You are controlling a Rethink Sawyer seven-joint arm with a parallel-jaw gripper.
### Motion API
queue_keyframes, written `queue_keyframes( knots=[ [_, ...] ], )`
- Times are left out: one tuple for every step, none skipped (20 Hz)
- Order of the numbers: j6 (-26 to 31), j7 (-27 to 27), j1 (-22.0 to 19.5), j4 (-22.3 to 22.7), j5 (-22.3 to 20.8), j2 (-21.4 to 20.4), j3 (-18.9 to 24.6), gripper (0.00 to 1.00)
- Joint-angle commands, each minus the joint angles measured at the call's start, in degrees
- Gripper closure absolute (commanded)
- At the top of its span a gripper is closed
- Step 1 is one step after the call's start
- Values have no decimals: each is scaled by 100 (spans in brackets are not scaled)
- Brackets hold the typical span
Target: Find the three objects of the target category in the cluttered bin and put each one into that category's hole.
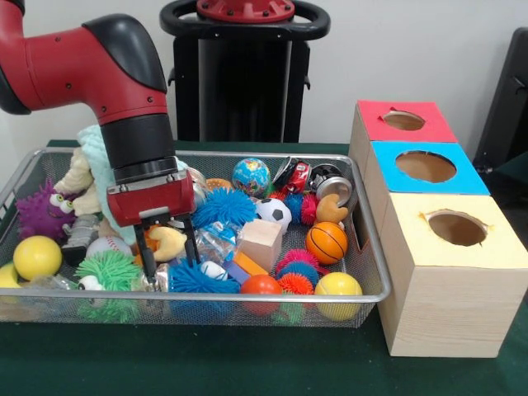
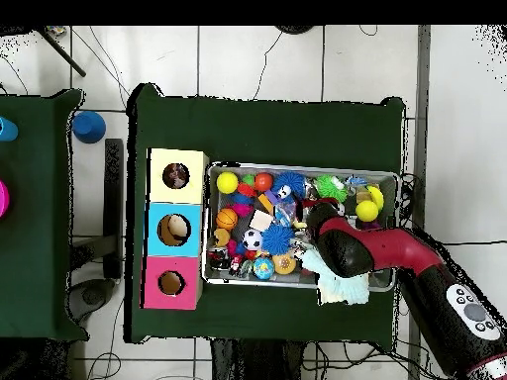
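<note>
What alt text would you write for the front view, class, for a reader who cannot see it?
A red and black robot arm lowers its open gripper into a wire bin crowded with balls and spiky toys. Beside the bin stands a wooden box with red, blue and yellow tops, each with a hole.

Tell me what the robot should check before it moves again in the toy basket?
1. Gripper is down among the toys: ok, its tips sit low in the wire basket.
2. Fingers are apart and ready to grab: ok, they look open.
3. Something is held already: cannot tell, a yellow plush toy sits right behind the fingers.
4. Holes are free to drop things in: ok, the red box, blue box and yellow box all show open holes.
5. Nearby toys may get bumped: not ok, the green spiky ball and blue spiky ball crowd the gripper.
</note>
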Motion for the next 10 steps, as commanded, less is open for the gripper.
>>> queue_keyframes(
  knots=[
    [8,-40,178,-299,-430,252,-509,0],
    [5,-75,146,-309,-437,256,-478,0],
    [-41,-85,135,-327,-470,243,-474,0],
    [-49,-108,118,-339,-481,248,-461,0],
    [-51,-146,94,-366,-498,259,-440,0],
    [-68,-161,83,-381,-518,262,-437,0],
    [-111,-181,63,-415,-559,280,-438,0],
    [-134,-178,66,-417,-570,270,-434,0],
    [-177,-182,57,-424,-600,270,-432,0],
    [-219,-187,49,-432,-630,270,-430,0]
  ],
)
